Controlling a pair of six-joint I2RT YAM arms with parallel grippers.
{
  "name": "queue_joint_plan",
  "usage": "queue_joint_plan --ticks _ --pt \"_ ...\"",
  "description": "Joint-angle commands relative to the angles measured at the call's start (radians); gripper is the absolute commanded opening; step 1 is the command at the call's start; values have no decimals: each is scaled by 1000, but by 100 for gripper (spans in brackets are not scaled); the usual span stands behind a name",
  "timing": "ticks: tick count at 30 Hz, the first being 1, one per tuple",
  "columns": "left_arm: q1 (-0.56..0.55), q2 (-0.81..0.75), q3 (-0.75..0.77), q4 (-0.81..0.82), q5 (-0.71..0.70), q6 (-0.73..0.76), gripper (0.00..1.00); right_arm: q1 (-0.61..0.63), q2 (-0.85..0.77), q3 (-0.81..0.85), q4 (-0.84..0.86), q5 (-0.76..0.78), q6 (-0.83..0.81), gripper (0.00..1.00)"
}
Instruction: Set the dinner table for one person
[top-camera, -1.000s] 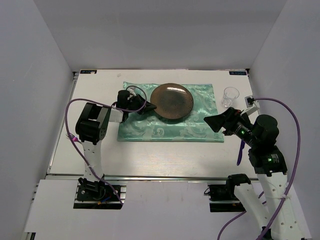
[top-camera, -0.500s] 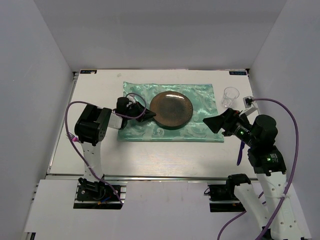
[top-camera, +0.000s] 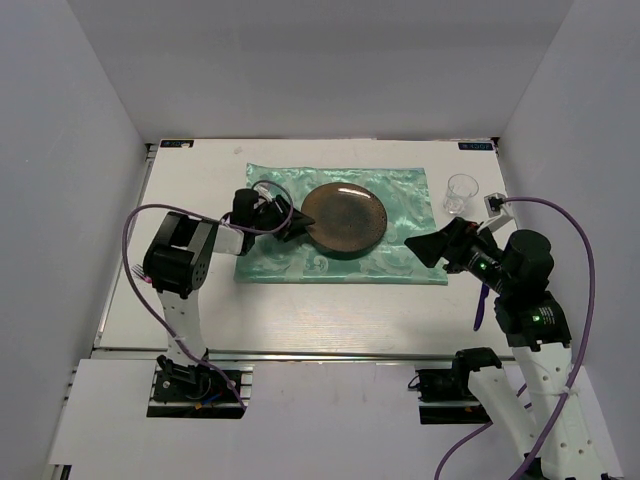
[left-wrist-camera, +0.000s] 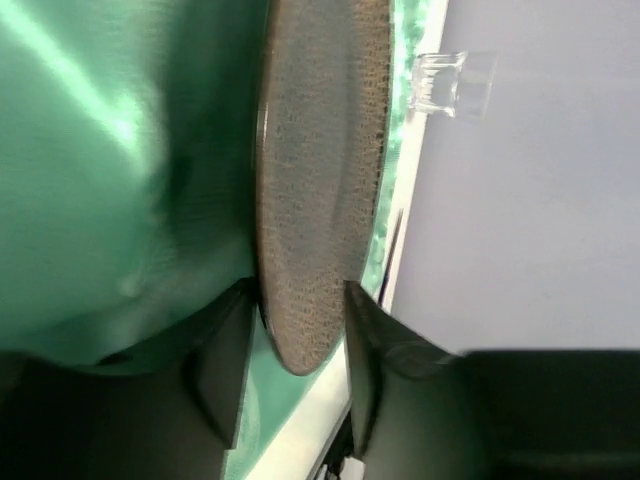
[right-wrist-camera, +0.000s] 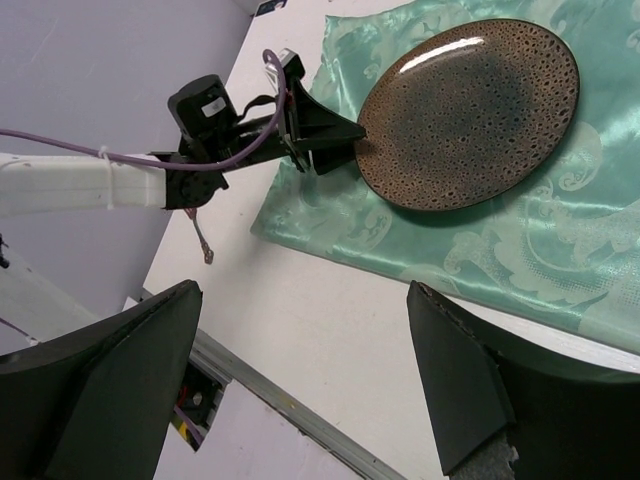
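My left gripper (top-camera: 296, 222) has its jaws parted about halfway. The left rim of the brown speckled round plate (top-camera: 345, 220) sits in the gap between them. In the left wrist view one of my fingers (left-wrist-camera: 222, 360) lies low against the mint-green patterned satin cloth (top-camera: 330, 265), and the other stands just above the rim. A thin sliver of space shows on each side of the plate's edge, so I am around the rim and not pinching it. I cannot tell whether either pad brushes it. The plate lies flat on the cloth, towards its far side.

My right gripper (top-camera: 432, 247) has its jaws spread as wide as they go, with nothing between them. It hangs over the near right corner of the cloth and points left towards the plate.

The white rectangular dinner table (top-camera: 300, 310) spreads out beyond both my bases. It shows a faint grain, a metal rail along its near edge and a small dark label at each far corner. The cloth covers its far middle. A small clear glass (top-camera: 461, 192) stands upright on the bare top just right of the cloth, near the far right corner.
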Motion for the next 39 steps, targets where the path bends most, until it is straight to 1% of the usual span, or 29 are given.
queue_joint_plan --ticks 1,2,3,4,5,7,8,10,11,12,14,15,16,17,18,19,20,21,22,24,25,27,28,29,31,32,33,35,39 --pt "-3 -129 54 -49 -6 41 53 -5 5 -10 64 -25 -10 89" --pt "-3 -150 58 -101 -21 42 56 -5 8 -15 70 -26 -8 89" --pt "-3 -167 63 -145 -35 65 92 -5 12 -24 82 -26 -10 89" --pt "-3 -181 75 -211 -59 84 98 -5 29 -27 88 -25 -8 89" --pt "-3 -213 119 -382 -126 108 98 -5 38 -28 94 -22 -8 89" --pt "-3 -229 167 -536 -181 160 98 -5 81 -32 113 -22 -2 89" --pt "-3 -236 202 -672 -223 171 98 -5 97 -33 117 -16 -1 89" --pt "20 -241 215 -762 -239 174 98 -5 147 -22 134 7 -4 89" --pt "20 -246 222 -844 -245 177 98 -6 172 -12 130 62 -8 89" --pt "20 -259 234 -895 -315 205 98 -5 198 7 122 95 -20 89" --pt "20 -279 277 -1030 -421 231 98 -6 319 92 65 186 -57 89" --pt "20 -295 287 -1072 -481 246 98 -8 410 132 45 217 -69 89" --pt "20 -302 296 -1133 -503 260 98 -11 451 216 6 295 -86 89" --pt "20 -313 302 -1162 -524 271 98 -12 495 260 -11 344 -99 89" --pt "20 -324 317 -1199 -578 283 98 -12 579 298 -24 384 -106 89" --pt "20 -341 333 -1280 -610 286 98 -18 624 374 -44 423 -125 89" --pt "20 -353 345 -1314 -632 309 98 -22 679 421 -74 496 -166 89" --pt "20 -364 359 -1346 -639 320 98 -29 794 476 -114 532 -177 89" --pt "20 -387 363 -1407 -706 331 98 -32 852 578 -196 613 -195 89" --pt "29 -420 336 -1439 -736 350 98 -38 983 640 -219 676 -209 89" --pt "29 -434 327 -1475 -770 354 98 -40 1015 662 -222 714 -214 89" --pt "29 -477 287 -1491 -784 397 98 -49 1106 711 -205 774 -234 87" --pt "29 -495 267 -1489 -793 407 98 -49 1135 729 -200 832 -244 85" --pt "29 -540 239 -1471 -787 448 98 -57 1195 772 -191 836 -275 84" --pt "29 -586 155 -1401 -771 492 98 -66 1252 821 -173 822 -324 81" --pt "29 -629 137 -1382 -739 530 98 -68 1307 878 -174 827 -338 80" --pt "29 -646 123 -1343 -712 547 98 -69 1331 907 -179 827 -353 80" --pt "29 -676 106 -1319 -624 573 98 -75 1396 982 -173 827 -372 80" --pt "29 -674 83 -1302 -571 591 98 -84 1500 1106 -203 842 -412 79"
